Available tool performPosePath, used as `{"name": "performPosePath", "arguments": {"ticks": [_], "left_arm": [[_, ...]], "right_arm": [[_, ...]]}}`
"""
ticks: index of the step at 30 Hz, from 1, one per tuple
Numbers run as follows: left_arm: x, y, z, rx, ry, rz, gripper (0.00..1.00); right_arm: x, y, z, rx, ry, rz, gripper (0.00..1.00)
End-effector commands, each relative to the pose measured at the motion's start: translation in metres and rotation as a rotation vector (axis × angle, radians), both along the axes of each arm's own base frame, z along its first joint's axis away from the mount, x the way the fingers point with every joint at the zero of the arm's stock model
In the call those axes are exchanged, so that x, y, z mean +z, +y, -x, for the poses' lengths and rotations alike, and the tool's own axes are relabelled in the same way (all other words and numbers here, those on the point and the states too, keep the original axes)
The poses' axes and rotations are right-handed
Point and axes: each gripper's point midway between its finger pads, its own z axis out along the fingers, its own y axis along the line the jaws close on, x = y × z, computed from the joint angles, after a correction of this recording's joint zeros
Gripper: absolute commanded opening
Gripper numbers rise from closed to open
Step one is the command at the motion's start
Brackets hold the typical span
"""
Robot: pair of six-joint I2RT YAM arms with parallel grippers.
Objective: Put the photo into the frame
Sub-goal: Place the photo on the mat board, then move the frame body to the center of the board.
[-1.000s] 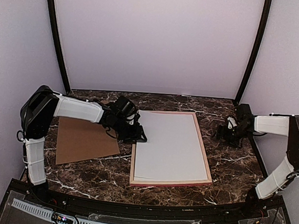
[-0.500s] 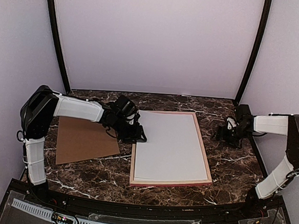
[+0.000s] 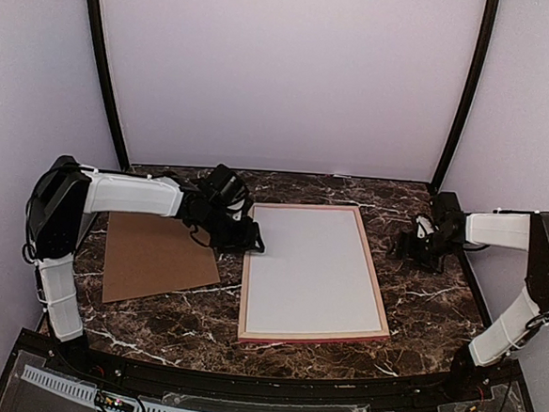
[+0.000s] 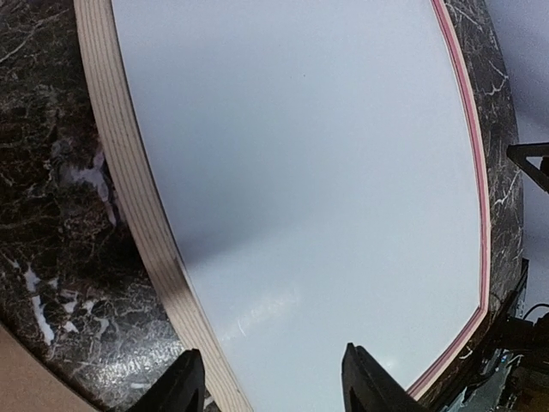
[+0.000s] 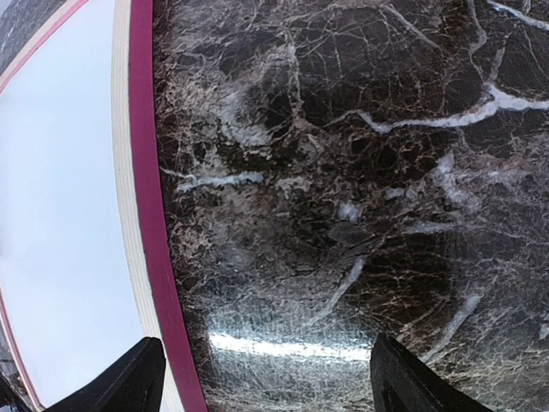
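Two tools: both open; left tool [image 3: 250, 245] at 10 o'clock of the frame [image 3: 312, 337], right tool [image 3: 413, 249] over table [image 3: 418, 310] at 2 o'clock.
Place: photo [image 3: 312, 270] back up, inside frame.
Advice: press corners flat, no sliding.

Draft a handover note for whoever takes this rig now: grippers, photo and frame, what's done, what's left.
Left gripper: open, holding nothing, over the left edge of the frame near its far corner.
Right gripper: open, holding nothing, over the table right of the frame.
The frame lies back up; the photo lies inside it, white side up.
Done: photo appears placed.
Left: check it sits flush; the cardboard board lies left of the frame, unfitted.
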Motion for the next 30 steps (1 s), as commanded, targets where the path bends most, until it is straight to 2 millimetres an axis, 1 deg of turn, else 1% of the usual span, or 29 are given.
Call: {"name": "performPosePath", "arguments": {"ticks": [1, 4, 5, 6, 8, 9, 10, 11, 12, 13, 14, 15, 16, 17, 18, 19, 20, 21, 22, 23, 24, 25, 26, 27, 30], "left_arm": [[0.037, 0.017, -0.005, 0.0, -0.111, -0.074, 0.59], [0.044, 0.037, -0.011, 0.032, -0.159, -0.156, 0.6], [0.047, 0.043, -0.009, 0.032, -0.167, -0.178, 0.6], [0.049, 0.051, -0.012, 0.048, -0.181, -0.205, 0.61], [0.058, 0.069, -0.015, 0.072, -0.22, -0.254, 0.63], [0.056, 0.078, -0.015, 0.082, -0.215, -0.274, 0.63], [0.063, 0.084, -0.016, 0.087, -0.236, -0.283, 0.65], [0.061, 0.094, -0.016, 0.098, -0.231, -0.298, 0.67], [0.066, 0.1, -0.017, 0.104, -0.247, -0.307, 0.72], [0.064, 0.111, -0.017, 0.119, -0.241, -0.325, 0.75], [0.07, 0.119, -0.017, 0.132, -0.258, -0.338, 0.82], [0.067, 0.129, -0.017, 0.146, -0.252, -0.355, 0.84], [0.072, 0.136, -0.018, 0.159, -0.266, -0.364, 0.9], [0.069, 0.147, -0.018, 0.176, -0.257, -0.378, 0.92], [0.073, 0.153, -0.017, 0.185, -0.266, -0.377, 0.95], [0.07, 0.164, -0.018, 0.206, -0.254, -0.386, 0.96], [0.073, 0.169, -0.018, 0.217, -0.257, -0.376, 0.96], [0.068, 0.18, -0.017, 0.237, -0.235, -0.374, 0.97], [0.071, 0.184, -0.018, 0.252, -0.24, -0.358, 0.97], [0.066, 0.194, -0.017, 0.271, -0.218, -0.348, 0.97], [0.069, 0.198, -0.018, 0.285, -0.224, -0.332, 0.97], [0.064, 0.207, -0.017, 0.303, -0.207, -0.325, 0.97], [0.067, 0.21, -0.018, 0.314, -0.215, -0.315, 0.97], [0.065, 0.218, -0.017, 0.33, -0.21, -0.313, 0.97], [0.06, 0.229, -0.016, 0.352, -0.195, -0.314, 0.97]], "right_arm": [[0.014, 0.002, -0.001, 0.001, -0.047, 0.007, 0.84], [0.019, 0.007, 0.0, 0.013, -0.058, 0.002, 0.84], [0.02, 0.01, -0.001, 0.02, -0.064, 0.001, 0.84], [0.022, 0.014, -0.001, 0.03, -0.068, -0.002, 0.84], [0.025, 0.022, -0.001, 0.049, -0.078, -0.002, 0.84], [0.026, 0.027, -0.001, 0.061, -0.084, -0.003, 0.84], [0.028, 0.033, -0.001, 0.075, -0.088, -0.004, 0.84], [0.028, 0.038, -0.001, 0.089, -0.09, -0.004, 0.84], [0.028, 0.044, -0.001, 0.102, -0.092, -0.004, 0.84], [0.027, 0.049, 0.0, 0.115, -0.09, -0.002, 0.84], [0.026, 0.053, 0.0, 0.125, -0.089, 0.002, 0.84], [0.024, 0.057, 0.0, 0.134, -0.084, 0.007, 0.83], [0.022, 0.061, 0.0, 0.143, -0.08, 0.011, 0.83], [0.02, 0.064, 0.0, 0.151, -0.074, 0.017, 0.82], [0.017, 0.066, 0.0, 0.157, -0.068, 0.024, 0.81], [0.014, 0.068, 0.001, 0.164, -0.061, 0.029, 0.79], [0.011, 0.07, 0.001, 0.171, -0.054, 0.032, 0.78], [0.008, 0.071, 0.001, 0.177, -0.047, 0.036, 0.76], [0.005, 0.072, 0.001, 0.18, -0.042, 0.04, 0.74], [0.002, 0.074, 0.001, 0.185, -0.031, 0.044, 0.72], [0.0, 0.074, 0.0, 0.187, -0.029, 0.046, 0.69], [-0.001, 0.075, 0.0, 0.189, -0.028, 0.048, 0.69], [-0.002, 0.076, 0.0, 0.191, -0.026, 0.051, 0.67], [-0.003, 0.077, -0.001, 0.193, -0.024, 0.048, 0.64], [-0.006, 0.079, -0.001, 0.2, -0.017, 0.044, 0.55]]}}
